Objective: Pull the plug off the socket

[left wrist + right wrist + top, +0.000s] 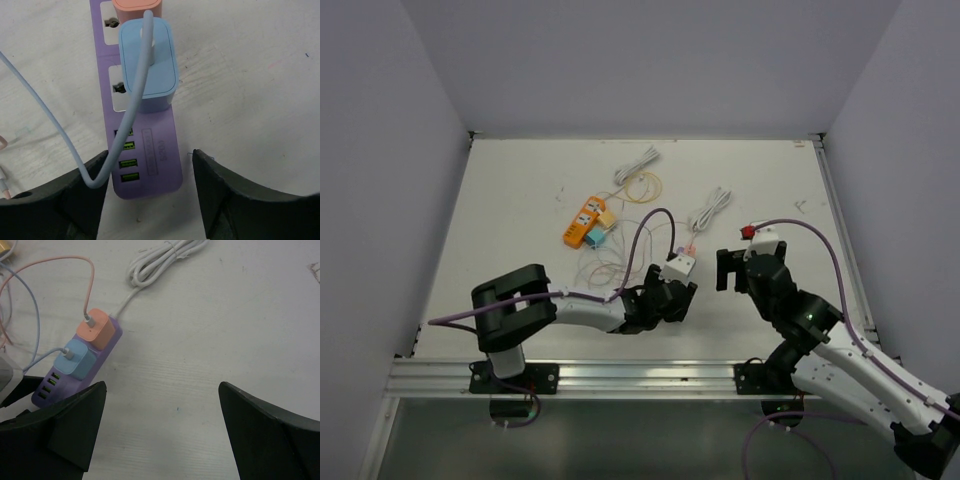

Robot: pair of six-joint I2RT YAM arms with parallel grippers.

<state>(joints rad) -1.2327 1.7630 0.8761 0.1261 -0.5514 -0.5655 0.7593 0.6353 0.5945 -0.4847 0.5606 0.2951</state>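
A purple power strip lies on the white table. A light blue plug and an orange plug sit in its sockets. The blue plug's pale cable loops down over the USB ports. My left gripper is open, its jaws on either side of the strip's near end, not touching it. In the right wrist view the strip carries the blue plug and orange plug. My right gripper is open and empty over bare table to the right of the strip.
The strip's white cord is coiled behind it, also in the top view. An orange power strip with plugs, another white coil and loose thin wires lie at the left and back.
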